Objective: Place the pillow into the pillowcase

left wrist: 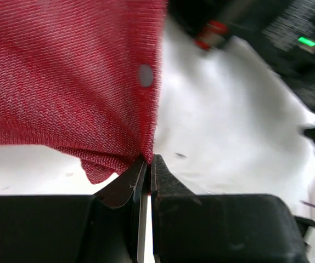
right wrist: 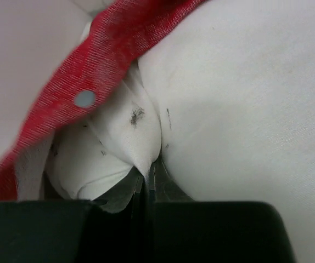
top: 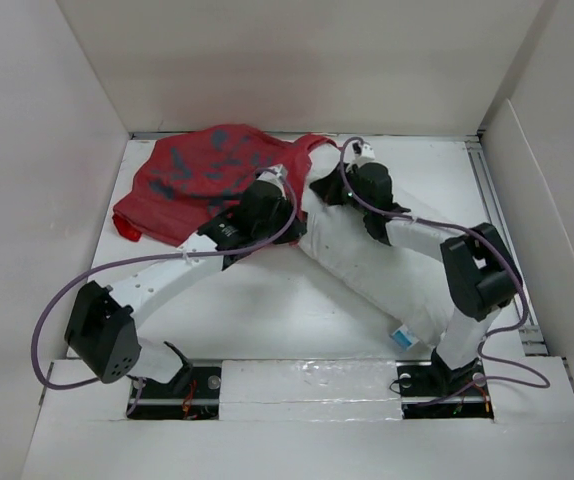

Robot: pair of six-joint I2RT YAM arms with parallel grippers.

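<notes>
The plump white oblong pillow point(top: 367, 265) lies diagonally from the tabletop's point(top: 267, 315) near right edge toward its far middle. Its far end meets the crumpled red fabric pillowcase point(top: 192, 175) at the far left. The left gripper point(left wrist: 149, 166) pinches the case's red edge, and the right gripper point(right wrist: 148, 176) is clamped on a fold of pillow fabric.

White pillow point(top: 367, 268) w/ end at red pillowcase point(top: 192, 172)

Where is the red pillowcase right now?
In the top view, the pillowcase lies bunched at the far left of the table, its right edge draped over the pillow.
</notes>
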